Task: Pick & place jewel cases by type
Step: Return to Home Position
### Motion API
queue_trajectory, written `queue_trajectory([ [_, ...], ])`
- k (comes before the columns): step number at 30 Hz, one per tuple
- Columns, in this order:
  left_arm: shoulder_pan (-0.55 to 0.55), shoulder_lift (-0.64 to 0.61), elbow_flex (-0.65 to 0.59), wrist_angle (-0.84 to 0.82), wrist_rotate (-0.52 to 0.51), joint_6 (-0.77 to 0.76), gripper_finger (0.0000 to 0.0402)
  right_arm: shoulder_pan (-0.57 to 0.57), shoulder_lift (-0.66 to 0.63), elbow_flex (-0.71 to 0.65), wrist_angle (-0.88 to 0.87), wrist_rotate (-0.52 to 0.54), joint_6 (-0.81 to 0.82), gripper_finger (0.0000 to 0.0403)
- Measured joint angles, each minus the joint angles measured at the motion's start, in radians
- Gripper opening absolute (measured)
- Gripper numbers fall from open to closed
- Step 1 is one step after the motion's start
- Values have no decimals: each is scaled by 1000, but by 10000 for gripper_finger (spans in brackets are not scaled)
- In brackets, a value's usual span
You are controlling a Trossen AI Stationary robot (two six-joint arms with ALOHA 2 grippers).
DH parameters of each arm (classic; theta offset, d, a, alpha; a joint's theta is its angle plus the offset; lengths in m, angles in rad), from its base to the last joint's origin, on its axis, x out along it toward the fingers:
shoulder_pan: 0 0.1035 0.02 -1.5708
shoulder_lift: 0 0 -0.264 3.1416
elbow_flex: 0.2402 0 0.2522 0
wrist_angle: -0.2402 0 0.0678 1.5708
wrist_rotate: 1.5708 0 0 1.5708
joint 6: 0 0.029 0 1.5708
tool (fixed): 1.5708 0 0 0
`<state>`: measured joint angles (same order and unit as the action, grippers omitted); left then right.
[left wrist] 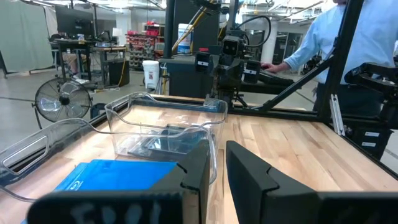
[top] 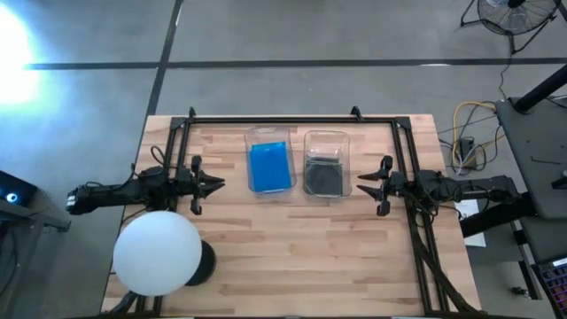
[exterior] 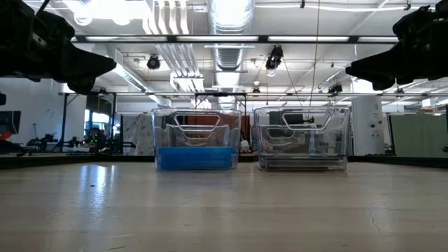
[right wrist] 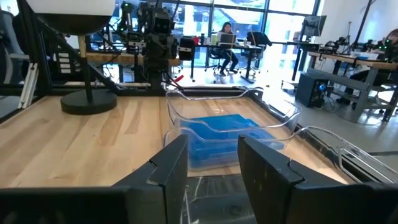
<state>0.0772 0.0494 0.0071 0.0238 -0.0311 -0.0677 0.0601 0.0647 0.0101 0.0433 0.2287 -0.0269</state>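
Two clear bins stand side by side at the table's far middle. The left bin (top: 251,140) holds a stack of bright blue jewel cases (top: 270,168), which lie flat on its floor. The right bin (top: 326,137) holds dark glossy jewel cases (top: 324,179), also lying flat. My left gripper (top: 220,184) hovers level to the left of the blue bin, open by a narrow gap (left wrist: 217,174), with nothing between its fingers. My right gripper (top: 361,189) hovers level to the right of the dark bin, open and holding nothing (right wrist: 213,168).
A big white ball (top: 158,252) on a dark stand occupies the near left corner. A black frame rail (top: 292,118) runs along the far edge and down both sides. Bare wood (top: 301,257) lies in front of the bins. A person in a light blue shirt (left wrist: 348,43) stands beyond the table.
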Motion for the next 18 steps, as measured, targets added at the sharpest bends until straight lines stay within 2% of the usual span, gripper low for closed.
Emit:
queue_trajectory([
  [11, 0, 0, 0, 0, 0, 0, 37, 0, 0, 0, 0, 0, 0, 123],
  [18, 0, 0, 0, 0, 0, 0, 37, 0, 0, 0, 0, 0, 0, 130],
])
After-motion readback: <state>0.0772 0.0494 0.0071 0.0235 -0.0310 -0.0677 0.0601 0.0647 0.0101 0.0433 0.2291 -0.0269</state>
